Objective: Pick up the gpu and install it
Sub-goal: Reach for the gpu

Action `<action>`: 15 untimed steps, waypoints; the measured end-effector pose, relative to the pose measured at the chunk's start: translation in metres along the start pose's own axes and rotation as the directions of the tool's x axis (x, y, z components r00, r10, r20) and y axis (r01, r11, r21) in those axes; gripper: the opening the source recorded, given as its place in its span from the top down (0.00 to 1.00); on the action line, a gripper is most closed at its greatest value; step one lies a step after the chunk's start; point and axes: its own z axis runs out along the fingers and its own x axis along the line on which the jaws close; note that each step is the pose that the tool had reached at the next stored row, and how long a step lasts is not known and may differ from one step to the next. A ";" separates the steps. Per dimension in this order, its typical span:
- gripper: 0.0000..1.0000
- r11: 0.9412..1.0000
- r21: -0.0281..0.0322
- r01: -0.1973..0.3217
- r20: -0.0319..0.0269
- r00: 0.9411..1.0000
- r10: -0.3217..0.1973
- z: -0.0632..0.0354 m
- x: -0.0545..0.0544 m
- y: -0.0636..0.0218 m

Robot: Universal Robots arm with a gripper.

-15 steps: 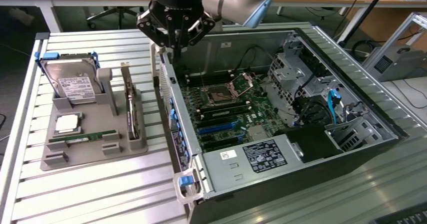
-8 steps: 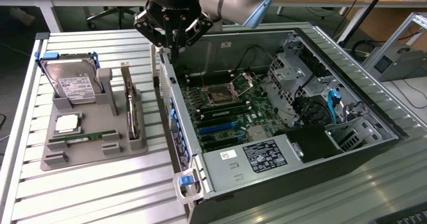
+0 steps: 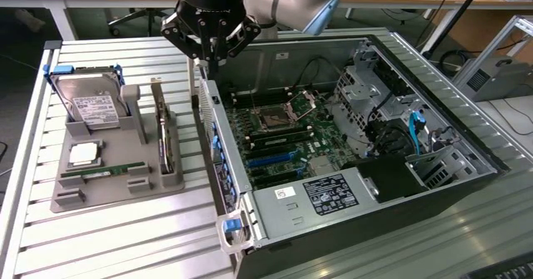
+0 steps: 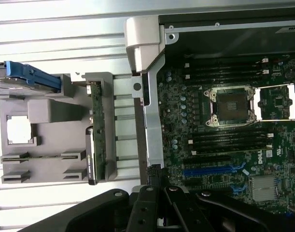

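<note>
JAWS: pressed together, holding nothing, above the side wall of the open computer case (image 3: pixel 215 126) | GPU (image 3: pixel 169 143): well apart from jaws, on edge in slotted grey holder (image 3: pixel 108 195) on table (image 3: pixel 125 244) (upright, presumably leaving its top edge graspable)

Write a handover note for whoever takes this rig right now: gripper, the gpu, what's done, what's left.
Gripper: shut, holding nothing, above the open computer case's wall on the holder's side.
gpu: on edge in the grey holder, at the exterior view's left of the case, apart from the gripper.
Done: nothing that shows.
Left: pick-up, and install on the motherboard.
</note>
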 end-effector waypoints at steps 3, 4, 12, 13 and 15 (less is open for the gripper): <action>0.89 1.000 0.000 0.000 0.000 1.000 0.000 -0.0001 0.002 -0.0002; 0.89 1.000 0.000 0.000 0.000 1.000 0.000 -0.0001 0.003 -0.0002; 0.89 1.000 0.000 0.000 0.000 1.000 0.000 -0.0002 0.008 -0.0006; 0.89 1.000 0.000 0.000 0.000 1.000 0.000 -0.0003 0.009 -0.0006; 0.89 1.000 0.000 0.000 0.000 1.000 0.000 -0.0003 0.010 -0.0007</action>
